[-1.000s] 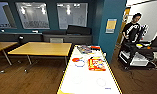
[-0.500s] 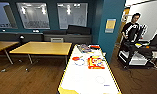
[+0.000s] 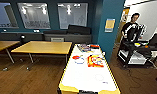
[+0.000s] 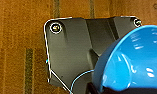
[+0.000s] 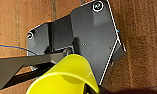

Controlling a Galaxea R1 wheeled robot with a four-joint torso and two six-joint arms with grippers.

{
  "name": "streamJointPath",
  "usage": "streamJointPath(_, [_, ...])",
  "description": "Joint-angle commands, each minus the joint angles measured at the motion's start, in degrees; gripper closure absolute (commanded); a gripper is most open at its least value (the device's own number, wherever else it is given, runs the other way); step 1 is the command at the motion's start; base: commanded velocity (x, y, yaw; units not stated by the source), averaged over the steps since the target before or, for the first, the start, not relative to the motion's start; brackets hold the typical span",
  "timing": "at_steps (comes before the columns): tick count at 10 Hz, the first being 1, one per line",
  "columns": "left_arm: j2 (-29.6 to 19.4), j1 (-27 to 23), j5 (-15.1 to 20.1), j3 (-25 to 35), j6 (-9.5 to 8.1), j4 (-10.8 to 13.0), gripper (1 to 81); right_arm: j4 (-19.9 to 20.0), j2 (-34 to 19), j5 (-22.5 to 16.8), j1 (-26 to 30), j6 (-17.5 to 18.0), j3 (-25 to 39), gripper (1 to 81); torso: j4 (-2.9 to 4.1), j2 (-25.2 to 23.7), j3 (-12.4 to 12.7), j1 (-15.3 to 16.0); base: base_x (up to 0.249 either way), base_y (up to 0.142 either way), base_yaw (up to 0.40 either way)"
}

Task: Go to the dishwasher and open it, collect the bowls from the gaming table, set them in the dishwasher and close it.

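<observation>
The gaming table (image 3: pixel 86 75), white-topped with red and blue graphics and a yellow rim, stretches away from me in the head view, its near end just below. A bright blue bowl (image 4: pixel 134 62) looms large in the left wrist view, hanging over the wooden floor with my left gripper (image 4: pixel 114 90) shut on its edge. In the right wrist view a yellow bowl (image 5: pixel 66 77) is likewise carried above the floor, my right gripper (image 5: pixel 94 89) shut on it. The dishwasher is out of view.
Yellow-topped tables (image 3: pixel 44 47) stand to the left on the wood floor. A teal pillar (image 3: pixel 107 30) rises right of the gaming table. Beyond it a person (image 3: pixel 131 30) stands at a dark cart (image 3: pixel 141 50). Small red items (image 3: pixel 94 46) lie at the table's far end.
The whole head view has shifted slightly, so the camera has moved; the gaming table's near end now shows. The person at the right has shifted a little.
</observation>
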Motion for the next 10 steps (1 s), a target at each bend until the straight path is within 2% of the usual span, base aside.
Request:
streamJointPath(1, [-1.5, -1.8, 2.2, -0.3, 0.23, -0.3, 81.1, -0.8, -1.7, -3.1, 1.7, -0.1, 0.2, 81.1, 0.00, 0.0, 0.0, 0.0, -0.107, 0.000, 0.000])
streamJointPath(10, [-0.7, -1.5, 2.3, -0.3, 0.32, -0.3, 81.1, -0.9, -1.2, -3.0, 1.5, -0.2, 0.1, 81.1, 0.00, 0.0, 0.0, 0.0, -0.132, 0.000, 0.000])
